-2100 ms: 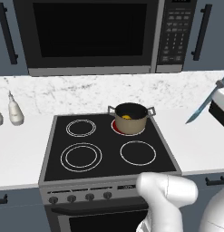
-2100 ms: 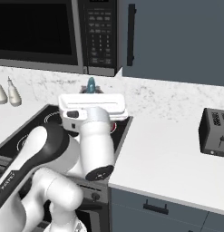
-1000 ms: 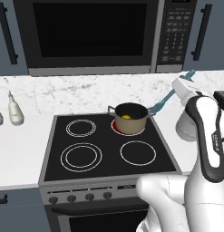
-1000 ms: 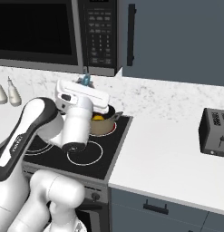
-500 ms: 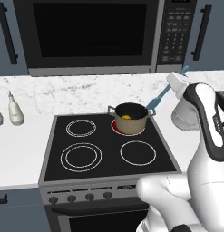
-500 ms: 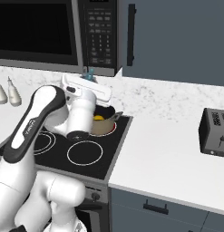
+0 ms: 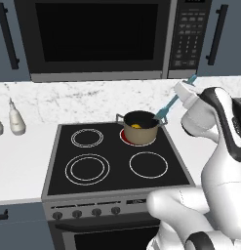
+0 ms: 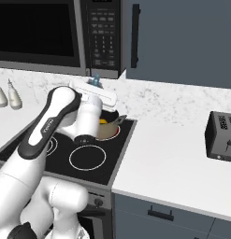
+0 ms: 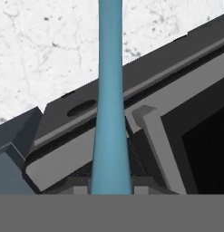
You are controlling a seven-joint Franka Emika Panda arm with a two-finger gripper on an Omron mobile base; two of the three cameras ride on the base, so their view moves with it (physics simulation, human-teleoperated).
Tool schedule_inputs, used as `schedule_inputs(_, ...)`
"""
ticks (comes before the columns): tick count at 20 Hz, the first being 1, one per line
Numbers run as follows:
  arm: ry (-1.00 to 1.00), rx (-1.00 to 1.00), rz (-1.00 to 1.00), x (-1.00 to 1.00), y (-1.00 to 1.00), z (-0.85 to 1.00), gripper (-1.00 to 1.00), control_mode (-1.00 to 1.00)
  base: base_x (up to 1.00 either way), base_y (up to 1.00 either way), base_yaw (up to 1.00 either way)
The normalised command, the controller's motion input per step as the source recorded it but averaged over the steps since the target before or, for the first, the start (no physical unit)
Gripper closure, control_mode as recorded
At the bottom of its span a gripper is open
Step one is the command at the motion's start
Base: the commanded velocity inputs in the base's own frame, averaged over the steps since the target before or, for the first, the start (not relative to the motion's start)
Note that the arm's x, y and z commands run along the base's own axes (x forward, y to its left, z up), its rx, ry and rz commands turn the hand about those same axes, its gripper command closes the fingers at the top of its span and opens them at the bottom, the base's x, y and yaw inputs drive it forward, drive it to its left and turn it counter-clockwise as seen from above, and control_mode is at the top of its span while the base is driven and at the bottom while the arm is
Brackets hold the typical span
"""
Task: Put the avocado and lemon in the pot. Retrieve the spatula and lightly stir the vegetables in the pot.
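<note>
Now claw [image 7: 186,93] grips spatula [image 7: 167,108] (tilted).

1. The arm [image 8: 51,126] is glossy white, built of rounded, tube-like links.
2. Dark grey-black bands mark its joints; a long dark stripe runs along one link in the right base view, with small pale lettering too small to read.
3. The base [image 7: 190,215] has bulbous white shells.
4. The hand [image 8: 93,92] is a flat white block.
</note>
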Motion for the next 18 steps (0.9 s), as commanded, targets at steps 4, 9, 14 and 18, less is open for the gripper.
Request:
schedule_inputs(4,0.0,0.0,0.0,0.3,0.0,-0.12,1.0,-1.0,0.0,0.0,0.0)
schedule_inputs(9,0.0,0.0,0.0,0.23,-0.01,-0.17,1.0,-1.0,0.0,0.0,0.0)
schedule_inputs(14,0.0,0.0,0.0,0.12,-0.04,-0.25,1.0,-1.0,0.0,0.0,0.0)
schedule_inputs(18,0.01,0.0,0.0,0.07,0.0,-0.23,1.0,-1.0,0.0,0.0,0.0)
